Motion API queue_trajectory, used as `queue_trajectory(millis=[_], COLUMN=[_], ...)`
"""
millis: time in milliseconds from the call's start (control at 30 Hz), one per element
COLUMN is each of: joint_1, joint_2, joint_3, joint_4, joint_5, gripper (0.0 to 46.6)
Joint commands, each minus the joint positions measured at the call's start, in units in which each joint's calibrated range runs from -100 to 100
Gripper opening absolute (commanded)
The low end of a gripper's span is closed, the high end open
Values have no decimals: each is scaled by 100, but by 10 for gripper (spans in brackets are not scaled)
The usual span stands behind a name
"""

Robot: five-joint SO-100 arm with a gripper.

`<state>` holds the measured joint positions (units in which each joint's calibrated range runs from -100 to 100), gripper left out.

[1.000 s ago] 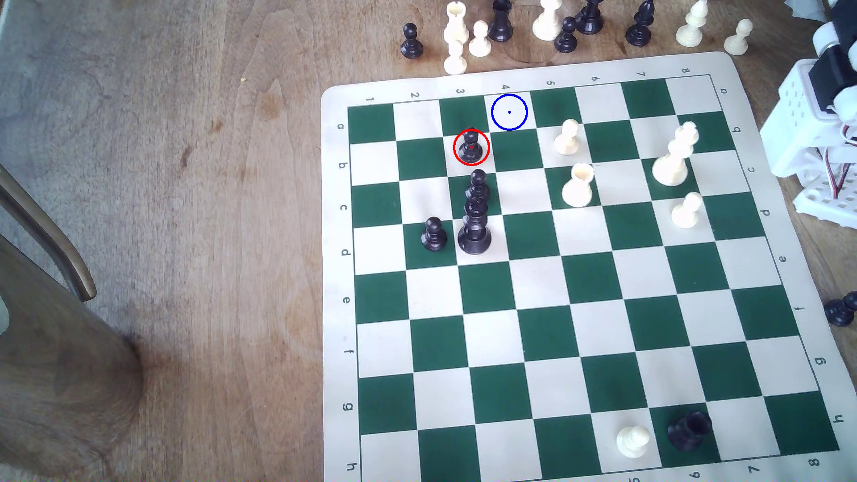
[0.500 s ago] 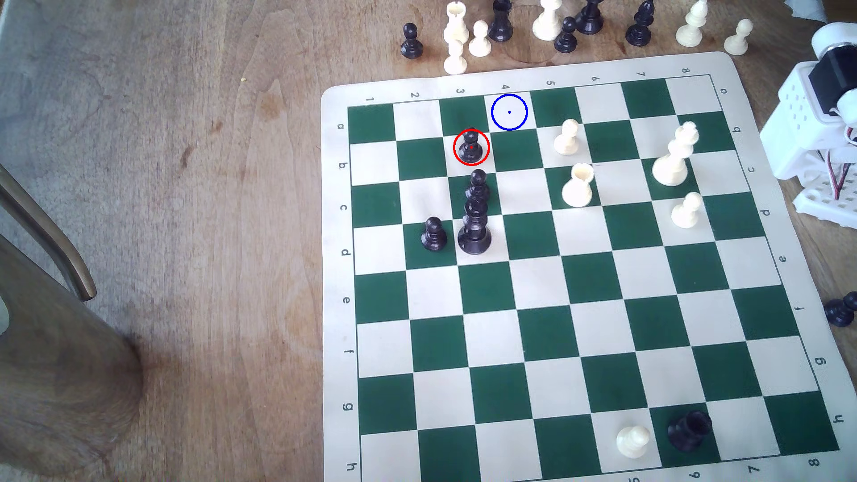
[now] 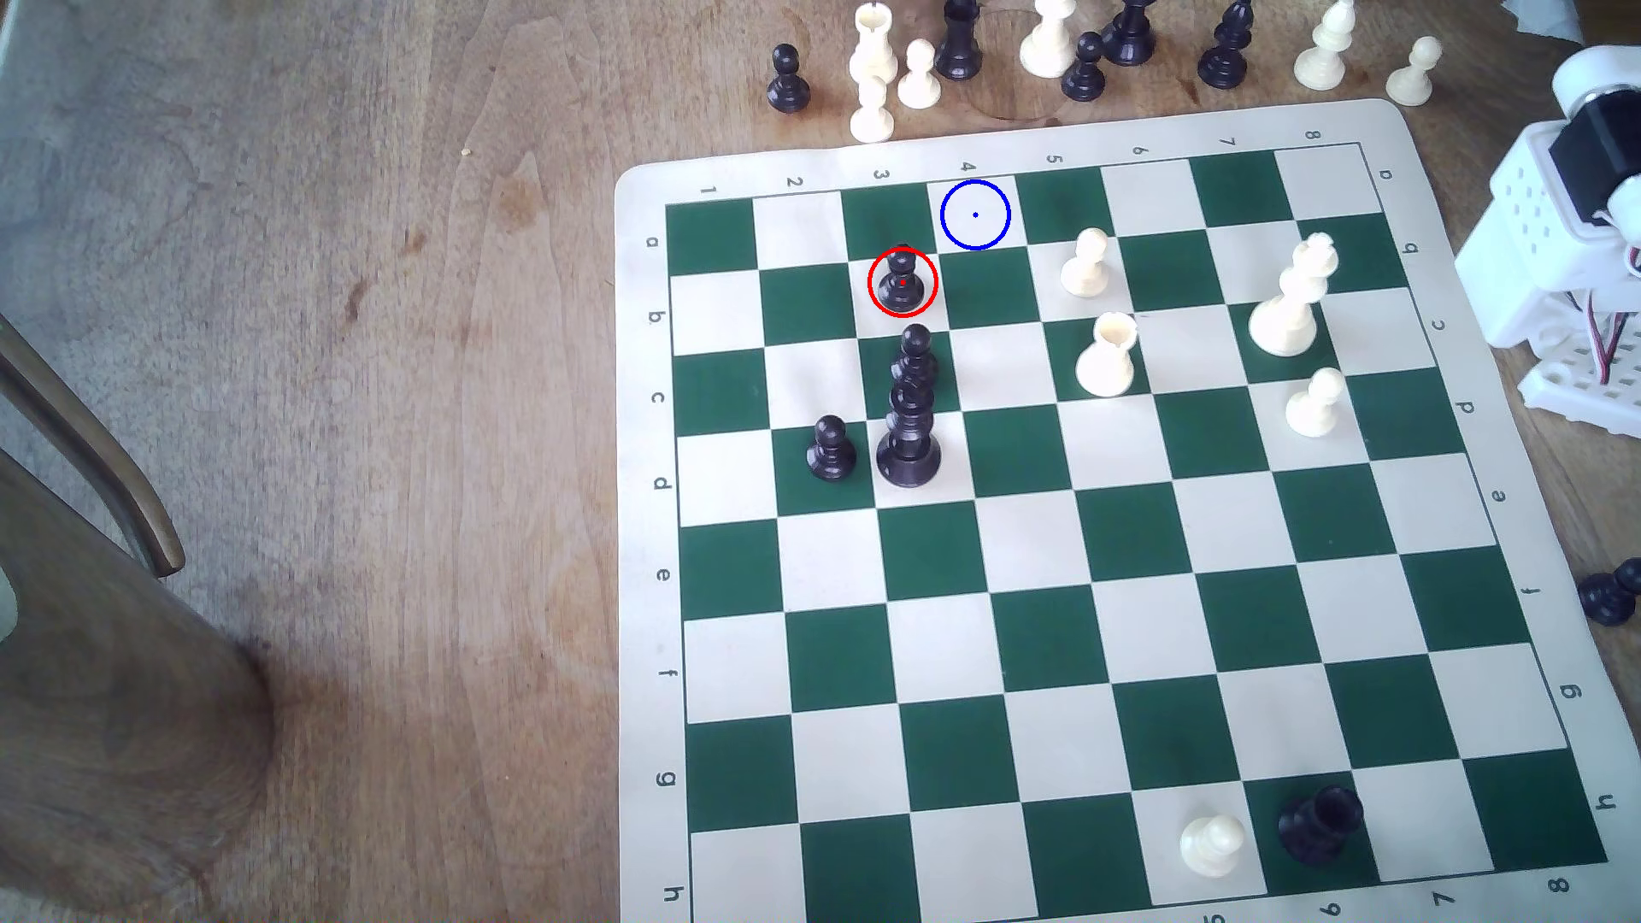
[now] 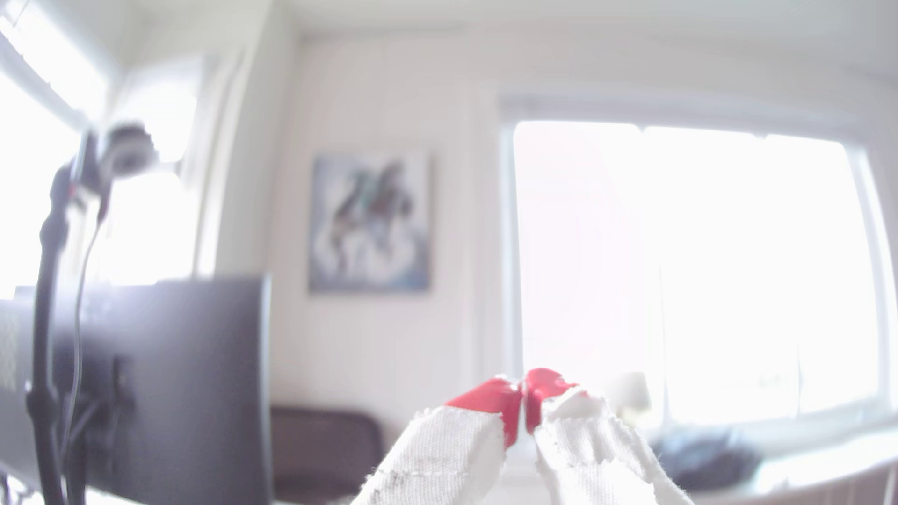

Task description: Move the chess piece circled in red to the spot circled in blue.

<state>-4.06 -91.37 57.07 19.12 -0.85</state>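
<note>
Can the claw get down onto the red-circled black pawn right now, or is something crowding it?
Probably yes. The pawn stands upright with free squares on both sides and behind. Another black pawn sits on the next square toward the camera. The claw is shut, pointed at the room.

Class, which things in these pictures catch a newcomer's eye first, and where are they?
First, the red-ringed black pawn near the board's far edge, with the blue-ringed square diagonally beside it, toward the exterior view's right. In the wrist view, the end effector, red tips together, faces a bright room.
</note>
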Motion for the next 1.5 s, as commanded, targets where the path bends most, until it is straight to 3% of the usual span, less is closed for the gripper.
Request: queue_trajectory(millis=[0, 100, 133, 367, 600, 733, 867, 1167, 1333, 1467], joint_1=[-373, -451, -451, -248, 245, 370, 402, 558, 793, 887], joint_2=[1106, 2252, 2932, 5130, 6870, 7134, 7388, 7804, 8067, 8381], joint_3=[-712, -1374, -1854, -3413, -4556, -4447, -4429, -4365, -4293, -4293], joint_4=[1093, 1929, 2224, 3280, 4132, 4197, 4091, 4107, 3821, 3550], joint_5=[-54, -205, -381, -586, -654, -645, -703, -518, -488, -518], gripper=[2, 2, 2, 2, 77, 104, 99, 179, 138, 130])
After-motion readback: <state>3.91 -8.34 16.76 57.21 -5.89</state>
